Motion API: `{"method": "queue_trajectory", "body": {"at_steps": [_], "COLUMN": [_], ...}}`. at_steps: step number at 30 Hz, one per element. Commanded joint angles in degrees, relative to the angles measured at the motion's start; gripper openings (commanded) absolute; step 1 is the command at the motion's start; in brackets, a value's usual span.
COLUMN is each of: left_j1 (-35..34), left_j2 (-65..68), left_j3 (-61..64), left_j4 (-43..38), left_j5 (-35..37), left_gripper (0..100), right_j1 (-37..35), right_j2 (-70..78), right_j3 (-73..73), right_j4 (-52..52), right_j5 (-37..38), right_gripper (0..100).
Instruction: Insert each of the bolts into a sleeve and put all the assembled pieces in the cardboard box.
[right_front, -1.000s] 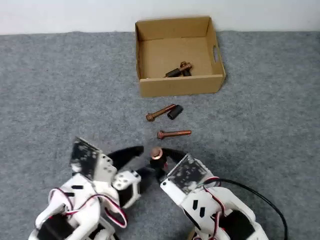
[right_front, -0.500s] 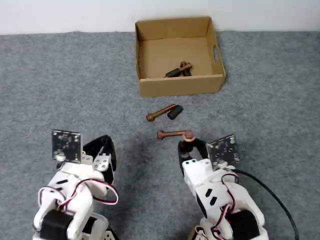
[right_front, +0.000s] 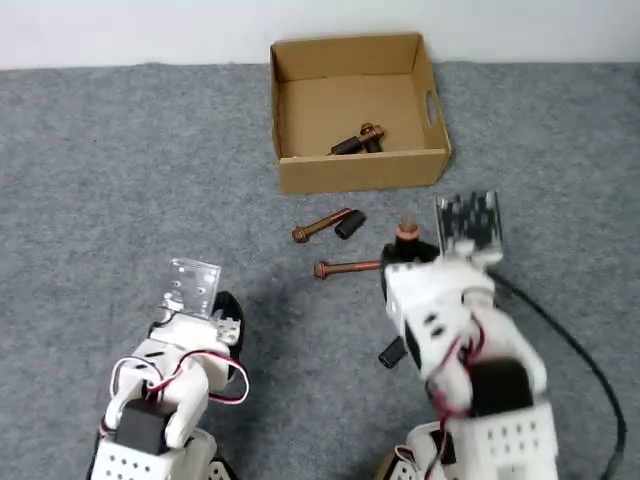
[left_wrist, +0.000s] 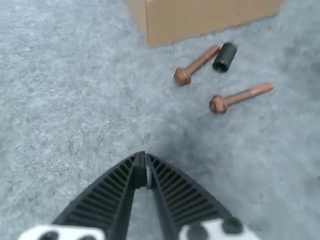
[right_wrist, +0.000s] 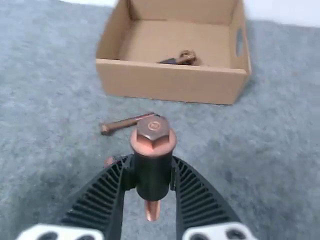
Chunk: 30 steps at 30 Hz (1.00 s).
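My right gripper (right_wrist: 151, 172) is shut on a black sleeve (right_wrist: 151, 180) with a copper bolt (right_wrist: 152, 135) through it, held upright. In the high view this right gripper (right_front: 405, 252) stands a short way in front of the cardboard box (right_front: 360, 172). Inside the box lie two assembled pieces (right_front: 360, 140). On the carpet between box and arms lie a loose bolt (right_front: 320, 226) touching a loose black sleeve (right_front: 350, 224), and a second loose bolt (right_front: 348, 267). My left gripper (left_wrist: 145, 167) is shut on nothing, low over the carpet near the left arm's base (right_front: 225, 305).
Grey carpet covers the table, with a white wall behind the box. A black cable (right_front: 580, 350) runs along the right arm's outer side. The box has a handle cut-out (right_front: 433, 106) in its right wall.
My right gripper has carried the bolt-and-sleeve piece away from the left gripper and toward the box. The left arm has drawn back, its gripper now shut.
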Motion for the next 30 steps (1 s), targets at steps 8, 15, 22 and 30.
{"method": "queue_trajectory", "body": {"at_steps": [8, 15, 22, 30], "left_j1": [-12.2, -13.9, -14.1, -14.1], "left_j2": [0.2, 0.4, 0.4, 0.4], "left_j3": [10.0, 10.0, 10.0, 10.0], "left_j4": [-13.4, -13.3, -12.0, -12.0], "left_j5": [-0.7, -0.7, -0.7, -0.7], "left_gripper": [0, 0, 0, 0], "right_j1": [7.0, 7.5, 7.4, 7.3], "right_j2": [24.8, 41.5, 58.3, 78.2], "right_j3": [-20.5, -34.1, -47.5, -58.6], "right_j4": [-13.6, -19.6, -29.1, -37.9], "right_j5": [-0.3, -0.3, -0.3, -0.2], "right_gripper": [0.8, 0.8, 0.8, 0.8]}}
